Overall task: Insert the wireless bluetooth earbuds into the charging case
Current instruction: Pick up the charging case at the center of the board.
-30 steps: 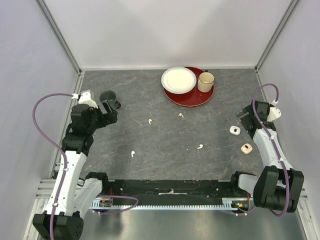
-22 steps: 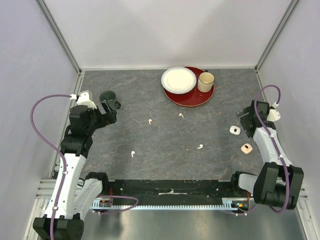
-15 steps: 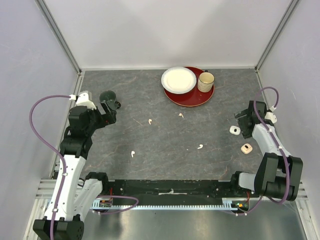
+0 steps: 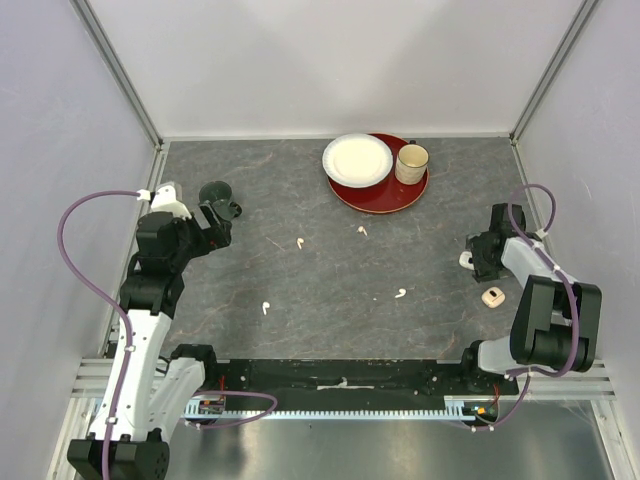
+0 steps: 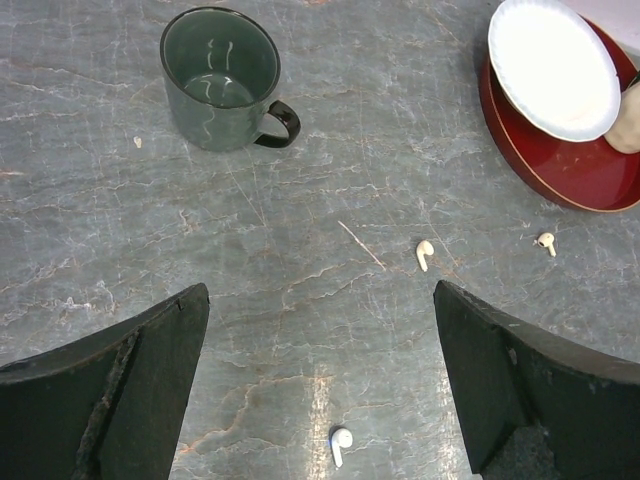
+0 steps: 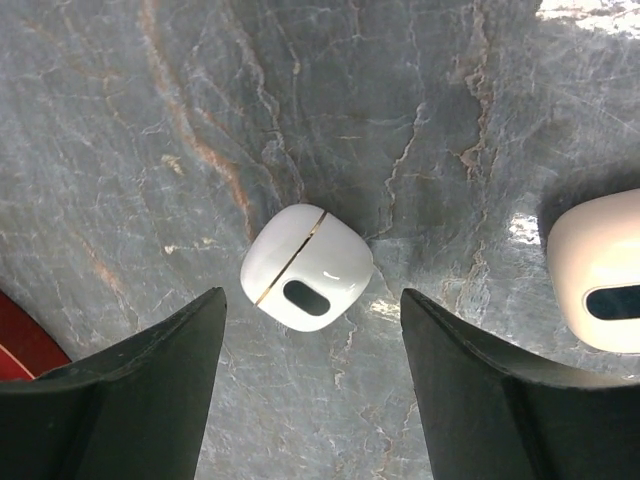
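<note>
Left gripper (image 5: 320, 295) is held wide open over the table (image 4: 330, 270), with a green mug (image 5: 218, 78) near it. Four white earbuds are scattered between the arms: the first earbud (image 4: 265, 308), a second earbud (image 4: 300, 243), a third earbud (image 4: 362, 231) and a fourth earbud (image 4: 400, 293), all well apart from both grippers. Right gripper (image 6: 312, 296) is spread open astride the white charging case (image 6: 305, 268), with a gap seen on each side. A second, pinkish case (image 6: 600, 285) lies just beyond one finger.

We record bright, even overhead light and soft shadows. Glare patches mark the table (image 6: 522, 226) in the right wrist view; focus is sharp throughout.
</note>
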`<state>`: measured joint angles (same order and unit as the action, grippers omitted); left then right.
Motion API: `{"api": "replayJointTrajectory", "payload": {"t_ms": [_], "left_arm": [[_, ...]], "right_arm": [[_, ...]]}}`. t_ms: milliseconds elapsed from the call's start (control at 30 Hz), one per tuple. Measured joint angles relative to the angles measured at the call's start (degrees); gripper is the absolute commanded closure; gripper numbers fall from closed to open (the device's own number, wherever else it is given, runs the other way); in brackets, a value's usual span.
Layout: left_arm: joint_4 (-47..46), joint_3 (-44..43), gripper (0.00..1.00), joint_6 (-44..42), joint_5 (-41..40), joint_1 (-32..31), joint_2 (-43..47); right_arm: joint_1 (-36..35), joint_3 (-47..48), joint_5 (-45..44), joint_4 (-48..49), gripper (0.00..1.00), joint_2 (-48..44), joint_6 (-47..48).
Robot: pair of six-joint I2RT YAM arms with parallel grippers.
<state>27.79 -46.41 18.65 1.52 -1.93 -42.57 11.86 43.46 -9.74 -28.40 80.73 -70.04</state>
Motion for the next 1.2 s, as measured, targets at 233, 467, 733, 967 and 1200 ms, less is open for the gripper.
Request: {"api": "replayJointTrajectory", "payload": {"t_ms": [233, 467, 733, 967, 1200], "left_arm": [[0.02, 0.37, 0.00, 0.00, 0.00, 0.31, -0.02], [0.02, 0.44, 0.00, 0.00, -0.02, 0.63, -0.02], [0.02, 0.59, 0.00, 0.02, -0.02, 0.90, -0.31], [0.02, 0.68, 0.00, 0.04, 0.00, 1.03, -0.66], [0.02, 0.74, 0.00, 0.07, 0.02, 1.22, -0.68]], "right_arm": [[1.20, 0.72, 1.44, -0.72, 0.22, 3.45, -5.35], [3.08, 1.81, 2.78, -2.67, 0.22, 4.00, -11.50], [4.44, 6.56, 1.01, -7.91, 0.23, 4.68, -14.69], [4.92, 8.11, 2.51, -9.46, 0.23, 8.35, -14.71], [4.92, 8.11, 3.93, -10.47, 0.23, 9.90, -14.60]]}}
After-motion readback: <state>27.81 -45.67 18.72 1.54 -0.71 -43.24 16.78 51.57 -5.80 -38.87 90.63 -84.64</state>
